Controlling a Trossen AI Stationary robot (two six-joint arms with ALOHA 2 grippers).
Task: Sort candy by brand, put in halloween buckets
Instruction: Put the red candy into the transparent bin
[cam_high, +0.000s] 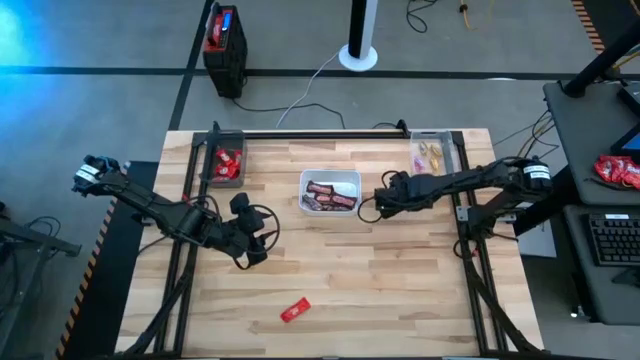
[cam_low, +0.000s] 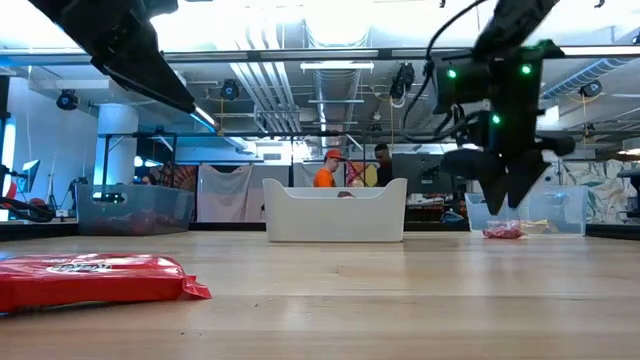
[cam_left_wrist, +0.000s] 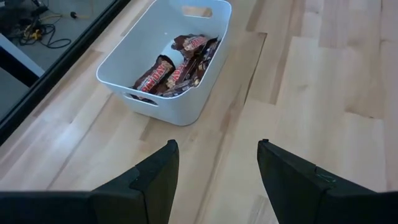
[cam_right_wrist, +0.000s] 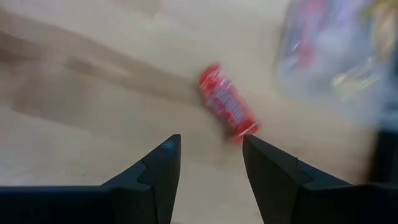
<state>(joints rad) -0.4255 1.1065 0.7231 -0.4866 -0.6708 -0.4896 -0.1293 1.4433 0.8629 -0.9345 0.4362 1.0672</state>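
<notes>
A white tray (cam_high: 330, 177) at the table's middle holds dark brown bars (cam_left_wrist: 177, 68). A clear tub (cam_high: 226, 160) at the far left holds red candy; another clear tub (cam_high: 433, 152) at the far right holds yellow-gold pieces. One red candy (cam_high: 294, 311) lies near the front edge. A second red candy (cam_right_wrist: 227, 111) lies on the wood by the right tub, just ahead of my right gripper (cam_right_wrist: 211, 155), which points down, open and empty. My left gripper (cam_left_wrist: 217, 162) hovers open and empty, left of the tray and aimed toward it.
A red-and-black boxy device (cam_high: 225, 38) and a round white pole base (cam_high: 358, 55) stand on the floor beyond the far edge. Black frame rails (cam_high: 320, 134) run along the table's far edge and sides. Bare wood lies between the tray and the front edge.
</notes>
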